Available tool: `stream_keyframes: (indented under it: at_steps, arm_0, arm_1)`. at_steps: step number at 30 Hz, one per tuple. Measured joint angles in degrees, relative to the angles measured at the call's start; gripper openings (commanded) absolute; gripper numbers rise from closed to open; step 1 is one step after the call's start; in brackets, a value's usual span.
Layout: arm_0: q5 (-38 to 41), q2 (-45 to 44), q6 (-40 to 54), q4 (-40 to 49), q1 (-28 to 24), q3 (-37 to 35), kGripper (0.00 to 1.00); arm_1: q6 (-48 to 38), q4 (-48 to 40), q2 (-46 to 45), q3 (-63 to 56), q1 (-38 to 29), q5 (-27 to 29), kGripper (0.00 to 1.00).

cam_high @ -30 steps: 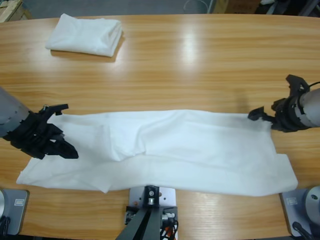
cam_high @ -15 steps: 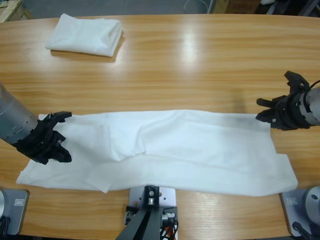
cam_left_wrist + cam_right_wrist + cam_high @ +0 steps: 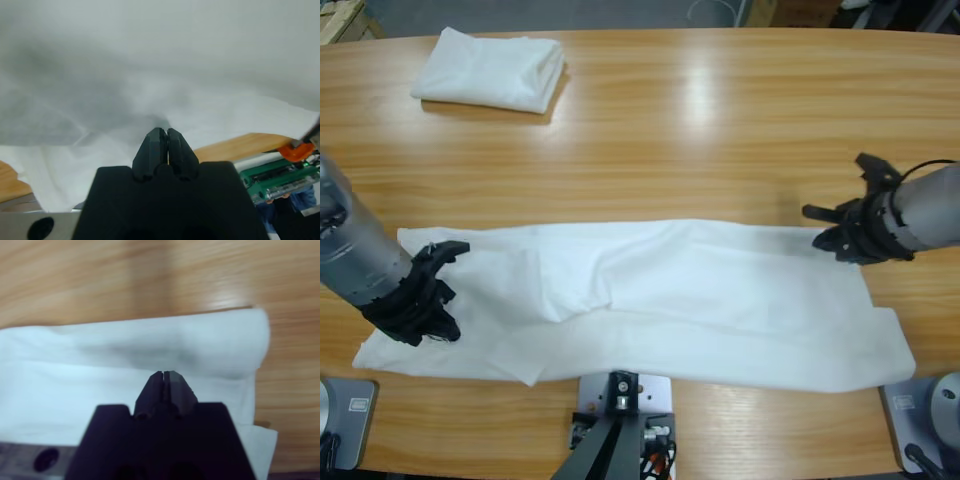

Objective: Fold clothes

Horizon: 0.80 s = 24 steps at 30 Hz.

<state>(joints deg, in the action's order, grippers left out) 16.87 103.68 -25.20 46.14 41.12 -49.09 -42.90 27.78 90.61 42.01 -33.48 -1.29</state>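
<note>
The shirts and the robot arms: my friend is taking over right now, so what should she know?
Left gripper: jaws shut, at the left end of the spread white T-shirt; whether it pinches cloth cannot be told.
Right gripper: jaws shut, at the shirt's far right corner; a grip cannot be confirmed there either.
The spread shirt lies in a long band across the near side of the wooden table.
Done: one folded T-shirt sits at the far left.
Left: probably fold the band end to end and set it aside.
</note>
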Motion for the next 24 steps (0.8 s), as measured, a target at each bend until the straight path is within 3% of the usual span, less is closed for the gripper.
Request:
stream_keyframes:
  at_steps: [24]
  arm_0:
    - [-4.8,1.6,-1.4,-0.3,2.8,-1.1,0.0]
  arm_1:
    - [1.2,-4.8,6.1,-1.2,0.4,2.7,0.0]
